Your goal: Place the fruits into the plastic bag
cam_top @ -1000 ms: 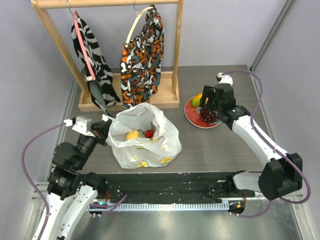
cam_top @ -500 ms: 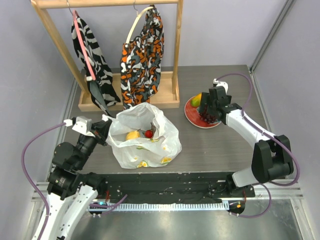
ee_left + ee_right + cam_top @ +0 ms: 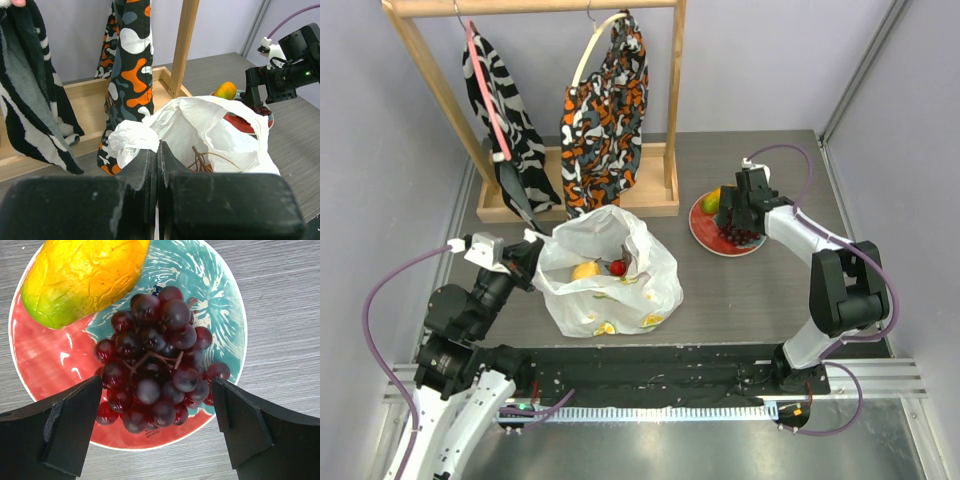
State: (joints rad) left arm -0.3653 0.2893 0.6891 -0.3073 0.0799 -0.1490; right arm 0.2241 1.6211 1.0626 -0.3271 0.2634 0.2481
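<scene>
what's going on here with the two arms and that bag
It is a fruit-bagging job, partway done. The left gripper is shut on the rim of the plastic bag, whose mouth gapes upward; the lemon and red berries already lie inside. The right gripper hangs open over the plate, jaws either side of the grape bunch but not yet closed on it. The mango sits beside the grapes on the plate.

At the back of the tabletop (image 3: 740, 290) stands a wooden rack (image 3: 676, 90) with two cloths hanging from its top bar. The zebra-striped cloth (image 3: 505, 100) is on the left, on a pink hanger (image 3: 485, 85), and the orange-black cloth (image 3: 605, 110) is beside it, draping down to the rack's base. Over on the right, a red-and-teal plate (image 3: 40, 360) lies flat on the grey woodgrain.
</scene>
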